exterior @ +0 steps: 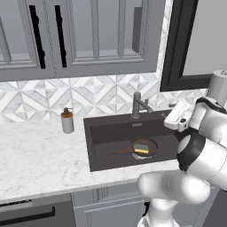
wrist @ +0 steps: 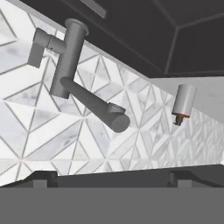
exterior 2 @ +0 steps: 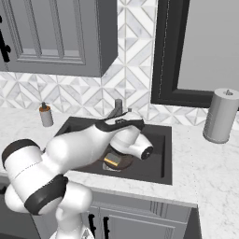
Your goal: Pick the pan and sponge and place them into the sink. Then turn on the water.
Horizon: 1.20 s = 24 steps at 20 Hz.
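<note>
Open air before the faucet (wrist: 74, 74), soap bottle (exterior: 67, 120) well aside, pan (exterior: 141, 147) low in sink (exterior: 102, 137).

Glossy white Franka arm (exterior: 195, 177) w/ fat rounded link shells, dark charcoal bands at joints. Round white cap w/ black rim at elbow, approx 3 o'clock in left base view. Wrist link: white cylinder, dark end disc, black trim stripe.

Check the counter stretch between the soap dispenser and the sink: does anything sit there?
No. In the left base view, only bare white marble counter lies between the soap dispenser and the sink rim.
</note>
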{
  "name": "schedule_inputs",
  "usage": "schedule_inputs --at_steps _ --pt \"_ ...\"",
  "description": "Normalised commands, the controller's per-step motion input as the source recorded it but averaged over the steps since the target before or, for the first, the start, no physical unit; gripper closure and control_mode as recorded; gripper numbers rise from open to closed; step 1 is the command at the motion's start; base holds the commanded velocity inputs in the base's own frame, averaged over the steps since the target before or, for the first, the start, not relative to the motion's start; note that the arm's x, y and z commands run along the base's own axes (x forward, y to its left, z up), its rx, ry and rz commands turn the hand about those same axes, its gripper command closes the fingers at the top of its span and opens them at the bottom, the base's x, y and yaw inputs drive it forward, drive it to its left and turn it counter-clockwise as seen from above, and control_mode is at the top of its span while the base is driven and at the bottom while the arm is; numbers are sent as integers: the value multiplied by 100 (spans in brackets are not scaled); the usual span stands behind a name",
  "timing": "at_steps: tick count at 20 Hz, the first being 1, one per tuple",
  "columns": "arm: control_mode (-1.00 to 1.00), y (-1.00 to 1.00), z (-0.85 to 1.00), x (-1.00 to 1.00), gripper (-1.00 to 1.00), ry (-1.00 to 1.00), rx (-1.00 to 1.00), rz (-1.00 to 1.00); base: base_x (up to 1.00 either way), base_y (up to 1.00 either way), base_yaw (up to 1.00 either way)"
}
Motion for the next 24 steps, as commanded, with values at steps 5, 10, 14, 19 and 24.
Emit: schedule_inputs --at_steps 5,10,14,19,24 --pt "-100 -14 3 2 -100 -6 8 0 0 0 0" --pt "-100 -16 0 14 -100 -2 6 0 0 0 0" --pt "-100 -13 -2 23 -100 0 3 0 0 0 0" --pt "-100 -3 -10 22 -100 0 1 0 0 0 0" --pt "-100 0 -12 22 -100 0 0 0 0 0 0"
